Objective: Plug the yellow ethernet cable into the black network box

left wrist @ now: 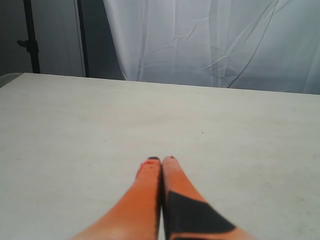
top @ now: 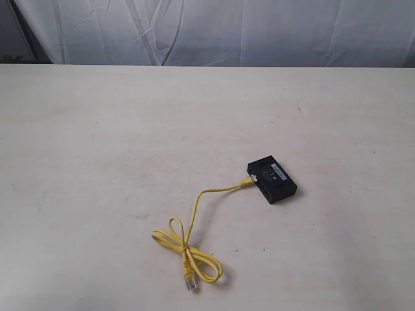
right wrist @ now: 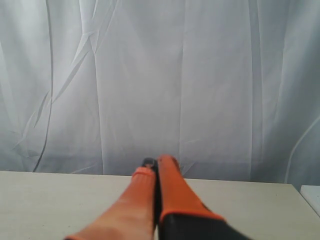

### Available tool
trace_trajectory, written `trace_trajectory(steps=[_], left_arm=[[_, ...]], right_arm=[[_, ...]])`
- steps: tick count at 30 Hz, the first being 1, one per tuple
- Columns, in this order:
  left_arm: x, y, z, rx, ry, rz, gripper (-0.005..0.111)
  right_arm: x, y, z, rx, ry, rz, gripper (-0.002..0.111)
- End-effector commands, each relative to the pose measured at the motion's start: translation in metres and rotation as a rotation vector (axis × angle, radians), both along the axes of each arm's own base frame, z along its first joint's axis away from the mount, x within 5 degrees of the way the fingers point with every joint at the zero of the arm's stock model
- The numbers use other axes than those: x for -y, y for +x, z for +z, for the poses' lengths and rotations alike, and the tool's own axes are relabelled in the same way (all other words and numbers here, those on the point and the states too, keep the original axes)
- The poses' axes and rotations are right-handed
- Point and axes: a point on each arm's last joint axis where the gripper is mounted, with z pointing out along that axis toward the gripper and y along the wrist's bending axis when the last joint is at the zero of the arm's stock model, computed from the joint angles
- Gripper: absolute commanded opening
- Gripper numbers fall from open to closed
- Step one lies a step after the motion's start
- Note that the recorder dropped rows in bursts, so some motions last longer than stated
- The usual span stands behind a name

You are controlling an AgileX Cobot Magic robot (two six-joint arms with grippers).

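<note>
The black network box (top: 272, 179) lies flat on the table right of centre, a small white label on its top. The yellow ethernet cable (top: 194, 227) runs from a looped knot near the front up to the box, where one plug end (top: 245, 181) sits against the box's side. Its other clear plug (top: 190, 282) lies free near the front edge. Neither gripper appears in the exterior view. My left gripper (left wrist: 162, 159) is shut with nothing in it, over bare table. My right gripper (right wrist: 156, 161) is also shut and empty, pointing at the curtain. Box and cable are out of both wrist views.
A pale table (top: 97, 162) fills the exterior view. A white curtain (top: 227, 32) hangs behind its far edge. In the left wrist view a dark stand (left wrist: 31, 40) rises beyond the table's corner.
</note>
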Motion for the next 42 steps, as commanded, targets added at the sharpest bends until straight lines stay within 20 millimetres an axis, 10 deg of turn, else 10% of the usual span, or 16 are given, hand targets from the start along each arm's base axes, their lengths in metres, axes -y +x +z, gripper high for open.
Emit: trace_trajectory(steps=[1,19,32,42], left_arm=[[0.0,0.0,0.0,0.021,-0.014,0.003,0.0],[0.0,0.0,0.0,0.02,0.001,0.004,0.0],[0.0,0.0,0.0,0.02,0.001,0.004,0.0],[0.0,0.0,0.0,0.02,0.001,0.004,0.0]], right_arm=[[0.0,-0.001,0.0,0.018,0.004,0.0,-0.001],[0.0,-0.001,-0.001,0.006,-0.001,-0.001,-0.001],[0.001,-0.03,-0.087,-0.138,0.042,0.002,-0.001],[0.001,-0.036,-0.117,-0.258,0.04,0.005,-0.001]])
